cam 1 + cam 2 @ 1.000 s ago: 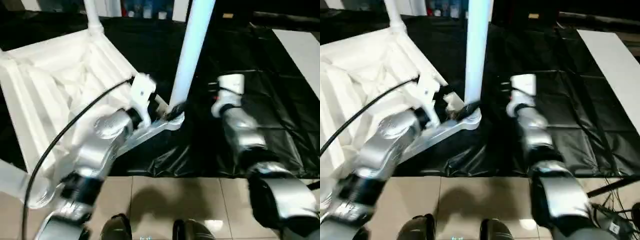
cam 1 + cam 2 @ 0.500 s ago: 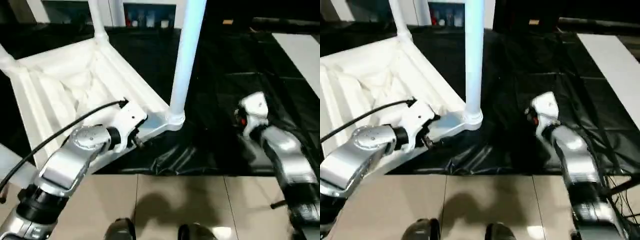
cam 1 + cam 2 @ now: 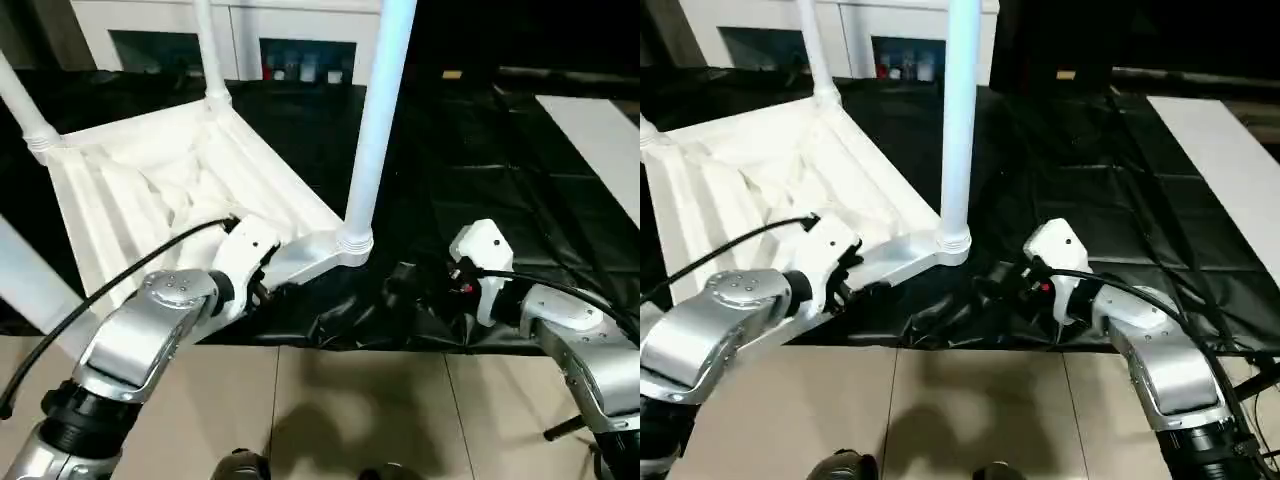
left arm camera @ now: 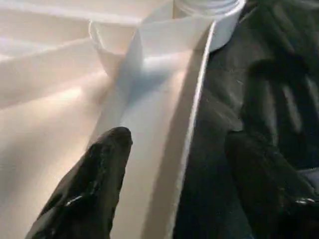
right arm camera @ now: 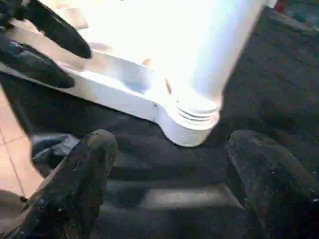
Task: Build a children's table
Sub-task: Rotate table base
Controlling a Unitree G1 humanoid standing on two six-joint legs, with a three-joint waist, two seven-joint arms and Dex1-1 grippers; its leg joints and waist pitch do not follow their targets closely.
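The white tabletop (image 3: 170, 190) lies upside down on the black-draped work table (image 3: 480, 170), with its ribbed underside facing up. Four white legs stand upright in its corner sockets. The nearest leg (image 3: 375, 120) rises from the socket (image 3: 354, 243) at the corner closest to the robot, near the front edge of the work table.

The left gripper (image 4: 172, 164) is at the tabletop's near rim, just beside that corner. Its jaws stand apart and straddle the rim: one finger (image 4: 94, 184) is over the white underside, the other is over the black cloth outside. I cannot tell if they press the rim.

The right gripper (image 5: 164, 179) is low over the black cloth, pointing at the socket from the other side. Its jaws are wide and hold nothing. Behind the work table stands a white cabinet (image 3: 260, 35).
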